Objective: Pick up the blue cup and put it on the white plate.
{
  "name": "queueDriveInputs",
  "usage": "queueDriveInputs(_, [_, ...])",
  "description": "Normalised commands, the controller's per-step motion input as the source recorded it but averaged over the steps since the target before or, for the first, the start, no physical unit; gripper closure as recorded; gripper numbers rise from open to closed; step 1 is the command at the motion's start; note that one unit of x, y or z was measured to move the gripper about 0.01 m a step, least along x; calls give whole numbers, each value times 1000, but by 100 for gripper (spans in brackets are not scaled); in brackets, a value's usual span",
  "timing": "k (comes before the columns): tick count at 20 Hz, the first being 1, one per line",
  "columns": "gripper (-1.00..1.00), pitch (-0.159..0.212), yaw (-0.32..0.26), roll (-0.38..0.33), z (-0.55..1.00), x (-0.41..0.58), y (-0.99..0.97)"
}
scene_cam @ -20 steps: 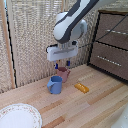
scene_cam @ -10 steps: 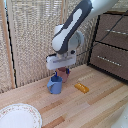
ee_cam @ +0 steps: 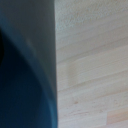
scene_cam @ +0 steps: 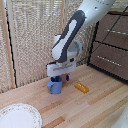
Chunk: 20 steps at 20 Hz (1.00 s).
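The blue cup (scene_cam: 55, 86) stands upright on the wooden table (scene_cam: 95, 107), mouth up, so its long axis runs vertically. The gripper (scene_cam: 58, 77) sits right over its rim, presumably so that one finger can go inside the wall and the other outside for a rim pinch. The fingers are apart, not yet pressed on the wall, though the exterior view hides them behind the hand, and the wrist view is filled by a blurred dark-blue curve, likely the cup's wall (ee_cam: 25, 75), beside bare wood. The cup's handle points toward the exterior view's left. A small orange object (scene_cam: 81, 88) lies near the cup toward the exterior view's right, and something pinkish (scene_cam: 65, 76) peeks out just behind the gripper. The white plate (scene_cam: 19, 116) lies well apart, at the lower corner on the exterior view's left, where the cup must be carried.
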Motion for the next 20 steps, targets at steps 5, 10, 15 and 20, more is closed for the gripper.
queueDriveInputs(5, [100,8,0,-13,-45,0,54])
queueDriveInputs(10, [100,-12,0,-5,47,0,76])
queueDriveInputs(15, [100,9,2,13,225,0,153])
queueDriveInputs(20, [100,67,0,62,765,106,229])
